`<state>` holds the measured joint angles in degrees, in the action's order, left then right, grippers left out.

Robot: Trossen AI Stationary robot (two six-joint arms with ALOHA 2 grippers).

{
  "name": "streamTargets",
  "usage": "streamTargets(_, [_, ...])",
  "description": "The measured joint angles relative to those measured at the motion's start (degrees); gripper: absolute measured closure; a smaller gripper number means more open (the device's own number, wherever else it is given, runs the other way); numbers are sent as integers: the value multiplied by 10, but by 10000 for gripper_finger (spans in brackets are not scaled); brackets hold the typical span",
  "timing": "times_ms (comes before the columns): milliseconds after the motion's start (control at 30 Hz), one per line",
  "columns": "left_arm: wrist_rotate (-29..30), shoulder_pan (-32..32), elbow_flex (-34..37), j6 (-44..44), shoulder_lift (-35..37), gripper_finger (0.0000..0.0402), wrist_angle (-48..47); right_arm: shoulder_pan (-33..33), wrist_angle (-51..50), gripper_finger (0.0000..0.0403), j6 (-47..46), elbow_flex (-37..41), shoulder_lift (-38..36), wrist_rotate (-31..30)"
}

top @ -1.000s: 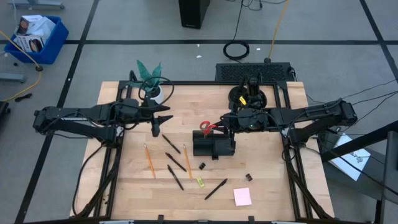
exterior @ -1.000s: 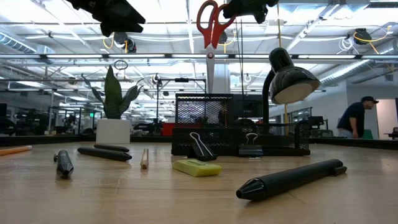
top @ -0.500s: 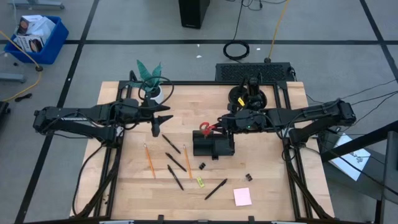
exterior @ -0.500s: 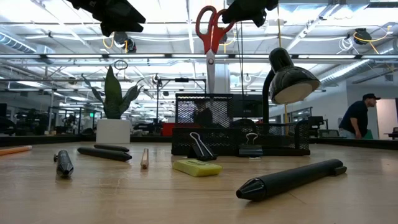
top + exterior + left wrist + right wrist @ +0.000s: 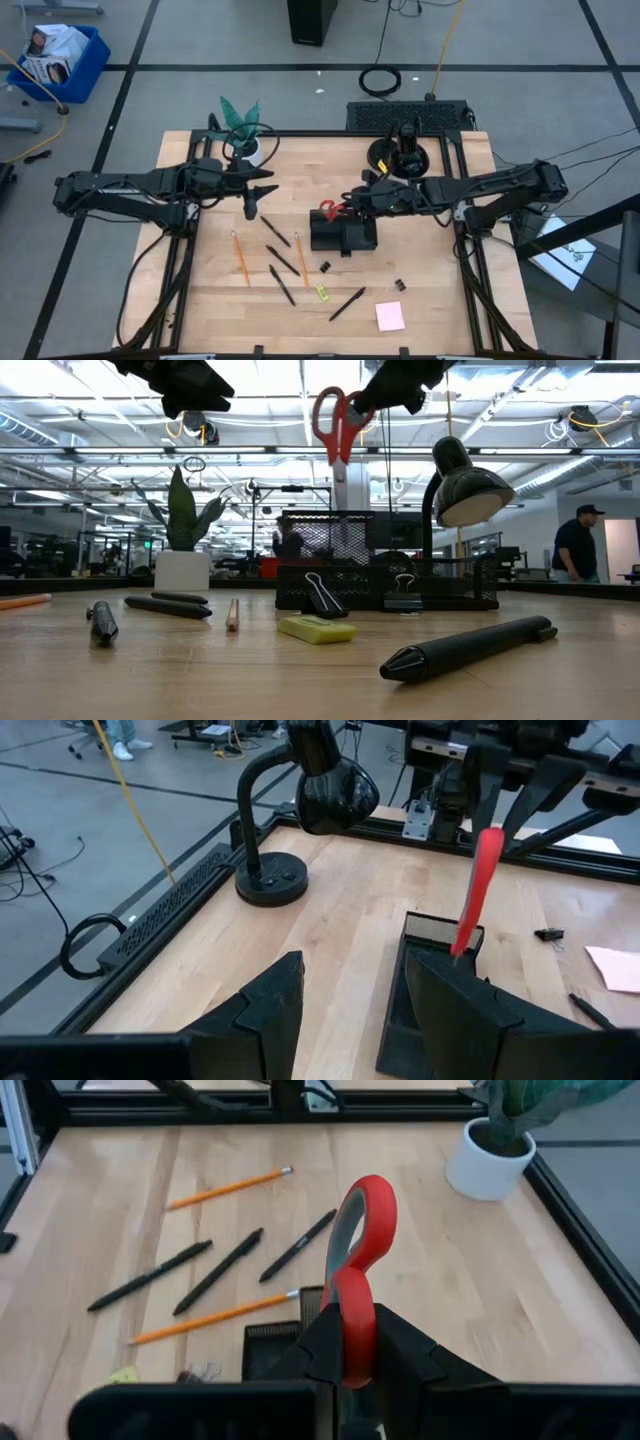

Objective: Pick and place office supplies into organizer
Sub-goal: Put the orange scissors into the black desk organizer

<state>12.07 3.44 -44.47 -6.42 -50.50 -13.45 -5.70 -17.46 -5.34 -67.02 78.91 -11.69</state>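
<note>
High cam looks straight down on the whole table (image 5: 430, 270). Low cam sits at tabletop level, facing across into the room. Wrist cams ride close over the wood — both, plus high & low, share the red-handled scissors (image 5: 352, 1270) above the organizer (image 5: 343, 236).

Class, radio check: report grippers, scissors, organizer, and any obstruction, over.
Right gripper shut on red-handled scissors, high above organizer. Left gripper open, empty, waiting near plant. Nothing seen blocking the drop.
</note>
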Motion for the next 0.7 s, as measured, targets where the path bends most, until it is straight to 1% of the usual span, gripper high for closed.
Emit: streamTargets(700, [0,-6,0,-1,0,217,0,0,10,378,0,0,59,1])
